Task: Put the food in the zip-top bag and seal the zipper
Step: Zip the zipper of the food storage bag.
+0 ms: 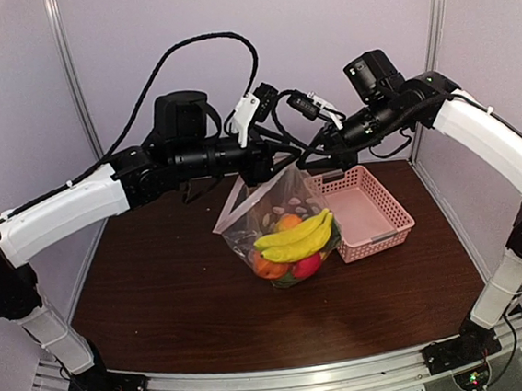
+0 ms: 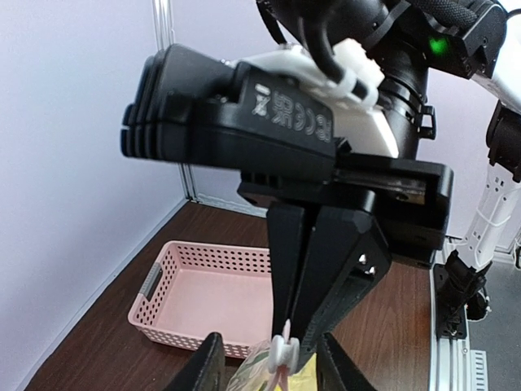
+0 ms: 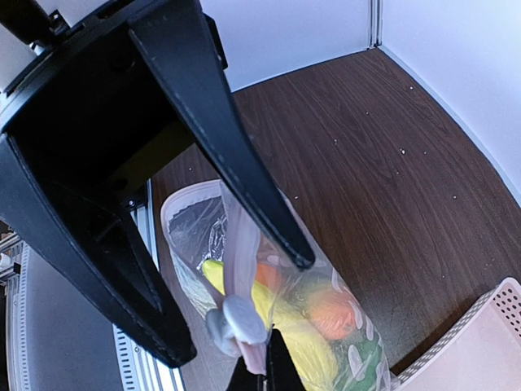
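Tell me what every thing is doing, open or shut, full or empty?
zip-top bag, held up by its top, filled.
food, inside the bag.
zipper, looks unzipped.
basket, empty.
left gripper, open around the slider tab.
right gripper, shut on the zip-top bag.

White shells, black joints, black grippers

The left arm (image 1: 64,214) and right arm (image 1: 496,140) have smooth white shells on their long links and black joints between. A thick black cable (image 1: 200,40) loops over the left arm. A black camera block (image 1: 371,72) tops the right wrist. The right gripper (image 2: 293,332) has a ribbed black body with embossed marks, a white housing (image 2: 358,98) and a green light (image 2: 440,45). The left gripper (image 3: 248,309) has long, tapered, matte-black fingers (image 3: 220,138) with pale edges.
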Robot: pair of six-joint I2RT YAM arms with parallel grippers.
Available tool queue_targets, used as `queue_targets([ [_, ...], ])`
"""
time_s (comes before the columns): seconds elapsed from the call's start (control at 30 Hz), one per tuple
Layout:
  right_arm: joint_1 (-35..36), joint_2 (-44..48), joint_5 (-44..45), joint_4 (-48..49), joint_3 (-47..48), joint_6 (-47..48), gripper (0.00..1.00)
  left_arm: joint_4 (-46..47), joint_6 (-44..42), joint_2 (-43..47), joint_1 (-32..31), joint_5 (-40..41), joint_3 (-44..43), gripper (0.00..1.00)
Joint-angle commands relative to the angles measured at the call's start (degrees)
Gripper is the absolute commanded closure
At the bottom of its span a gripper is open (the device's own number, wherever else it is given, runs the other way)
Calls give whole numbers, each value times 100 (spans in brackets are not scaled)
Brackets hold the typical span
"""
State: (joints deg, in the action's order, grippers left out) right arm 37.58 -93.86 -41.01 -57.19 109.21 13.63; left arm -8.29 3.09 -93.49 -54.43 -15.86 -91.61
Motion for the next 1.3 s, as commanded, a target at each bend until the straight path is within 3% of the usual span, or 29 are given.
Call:
queue_targets([
  [0.0, 34, 237, 41, 221, -39, 12, 100, 3, -1, -81, 3, -16, -102, 61],
  [1.27, -185, 273, 149, 459, -221, 50, 100, -324, 69, -61, 120, -292, -153, 92],
])
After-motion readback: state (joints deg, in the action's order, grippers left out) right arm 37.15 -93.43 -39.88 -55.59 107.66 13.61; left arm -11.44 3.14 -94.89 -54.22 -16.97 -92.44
